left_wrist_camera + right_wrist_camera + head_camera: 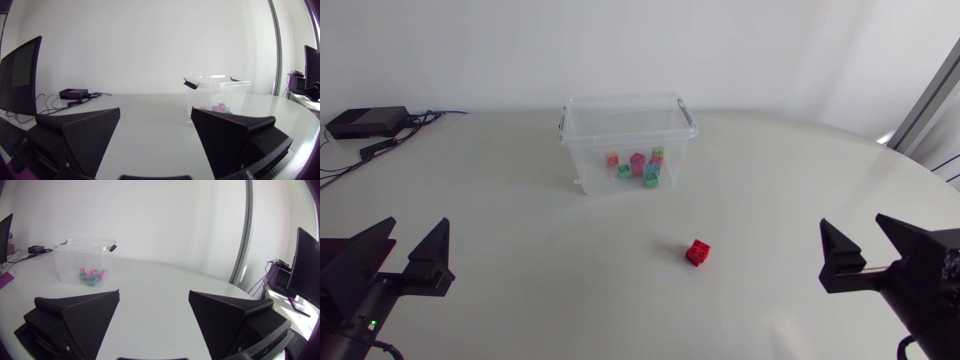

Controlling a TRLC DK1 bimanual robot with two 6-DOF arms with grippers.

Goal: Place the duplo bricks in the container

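Loose brick: a small red duplo brick (698, 252) lies alone on the pale round table (520, 220). It sits in front of the container, somewhat nearer the right arm and well apart from both hands.
Container: the clear plastic container (628, 140) with dark handle clips stands upright and lidless toward the far middle. A cluster of coloured bricks (638, 166) in orange, green, pink and blue lies on its floor.
Left hand: the left hand (415, 228) is spread wide with nothing in it, at the table's near left.
Right hand: the right hand (853, 225) is also wide open and empty, at the near right.
Risk, grasp: the brick is small and sits skewed to the fingers. Broad wedge tips closing off-centre could knock it away or pinch one corner so that it twists out.
Risk, release: the light container might slide if a finger clips its rim. A drop from too high could bounce the brick back out.
View difference: only the head view shows the red brick. Both wrist views look across to the container and its contents, but the loose brick does not appear in either.
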